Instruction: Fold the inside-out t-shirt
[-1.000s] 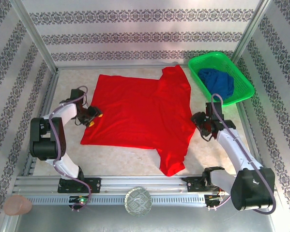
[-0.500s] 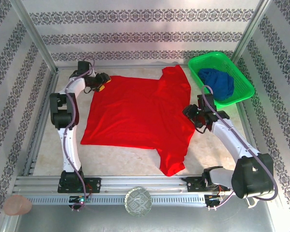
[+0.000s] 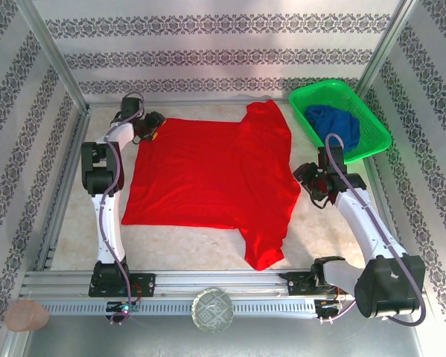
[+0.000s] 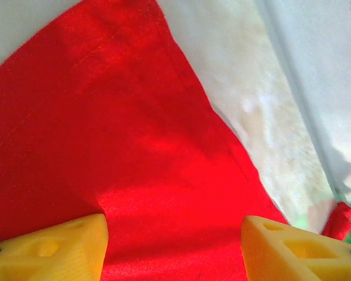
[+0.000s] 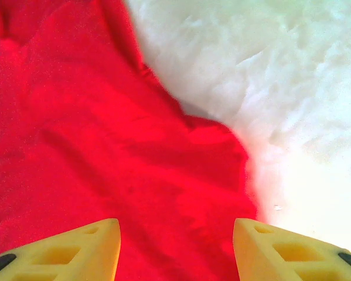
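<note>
The inside-out t-shirt [image 3: 215,178] lies spread flat on the table, bright red, with one sleeve pointing to the far side and one to the near edge. My left gripper [image 3: 150,128] hovers over the shirt's far left corner. In the left wrist view its yellow fingers [image 4: 46,249] stand wide apart over the red cloth [image 4: 134,146], the left gripper [image 4: 172,252] open and holding nothing. My right gripper [image 3: 310,182] sits at the shirt's right edge. In the right wrist view the right gripper [image 5: 175,252] is open above the cloth's rumpled edge [image 5: 210,152].
A green basket [image 3: 371,137] at the far right holds a dark blue garment [image 3: 334,126]. Metal frame posts and patterned walls close in the table. A clear round object [image 3: 211,309] rests on the near rail and a pinkish lump [image 3: 27,316] lies at the near left.
My left arm swung from the shirt's left edge up to its far left corner. The right gripper reached slightly toward the shirt, then drew back to its right edge.
</note>
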Available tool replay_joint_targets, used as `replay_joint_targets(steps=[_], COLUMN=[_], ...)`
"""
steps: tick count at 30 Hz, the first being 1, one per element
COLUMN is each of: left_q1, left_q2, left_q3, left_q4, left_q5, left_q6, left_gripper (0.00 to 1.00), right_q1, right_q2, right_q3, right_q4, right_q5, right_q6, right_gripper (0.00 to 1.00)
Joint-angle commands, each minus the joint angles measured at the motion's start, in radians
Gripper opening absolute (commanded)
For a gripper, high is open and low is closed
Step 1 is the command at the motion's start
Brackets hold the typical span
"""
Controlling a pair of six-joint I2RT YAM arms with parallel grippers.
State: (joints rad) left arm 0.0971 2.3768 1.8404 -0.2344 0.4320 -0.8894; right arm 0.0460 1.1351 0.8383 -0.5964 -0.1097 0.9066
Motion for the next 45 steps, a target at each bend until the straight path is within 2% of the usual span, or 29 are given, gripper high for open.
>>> replay_joint_targets(steps=[1, 4, 8, 12, 14, 18, 21, 25, 30, 34, 37, 42, 45], left_q1=[0.081, 0.096, 0.089, 0.057, 0.032, -0.025, -0.056, -0.097, -0.107, -0.098, -0.068, -0.001, 0.008], left_q2=[-0.059, -0.074, -0.071, -0.123, -0.176, -0.318, -0.452, -0.613, -0.775, -0.865, -0.926, -1.005, -1.031], left_q3=[-0.077, -0.089, -0.038, -0.009, -0.043, -0.227, -0.424, -0.641, -0.804, -0.851, -0.87, -0.884, -0.88], left_q4=[-0.041, 0.009, 0.07, 0.034, 0.006, -0.011, 0.007, -0.015, -0.118, -0.209, -0.27, -0.307, -0.316], left_q5=[-0.174, -0.107, 0.08, 0.202, 0.228, 0.255, 0.257, 0.236, 0.153, 0.067, 0.01, -0.011, -0.018], left_q6=[-0.025, -0.006, 0.008, 0.042, 0.06, 0.074, 0.057, 0.069, 0.124, 0.151, 0.151, 0.146, 0.143], left_gripper=[0.62, 0.63, 0.64, 0.64, 0.65, 0.65, 0.66, 0.67, 0.7, 0.73, 0.75, 0.76, 0.78], right_q1=[-0.014, -0.015, -0.014, -0.011, 0.003, 0.078, 0.165, 0.294, 0.402, 0.458, 0.508, 0.586, 0.611], right_q2=[0.022, 0.079, 0.168, 0.261, 0.307, 0.348, 0.296, 0.147, -0.088, -0.248, -0.31, -0.33, -0.318], right_q3=[0.023, 0.018, 0.014, 0.025, 0.04, 0.057, 0.026, -0.09, -0.267, -0.371, -0.419, -0.481, -0.518], right_q4=[-0.029, 0.002, 0.064, 0.141, 0.166, 0.172, 0.138, 0.064, -0.051, -0.124, -0.151, -0.097, -0.05], right_q5=[0.005, -0.021, -0.045, -0.093, -0.113, -0.116, -0.094, -0.044, -0.006, -0.02, -0.031, -0.038, -0.037], right_q6=[-0.046, -0.058, -0.07, -0.072, -0.075, -0.08, -0.084, -0.047, 0.059, 0.123, 0.155, 0.21, 0.218], right_gripper=[0.54, 0.54, 0.54, 0.54, 0.54, 0.55, 0.57, 0.59, 0.59, 0.56, 0.53, 0.45, 0.41])
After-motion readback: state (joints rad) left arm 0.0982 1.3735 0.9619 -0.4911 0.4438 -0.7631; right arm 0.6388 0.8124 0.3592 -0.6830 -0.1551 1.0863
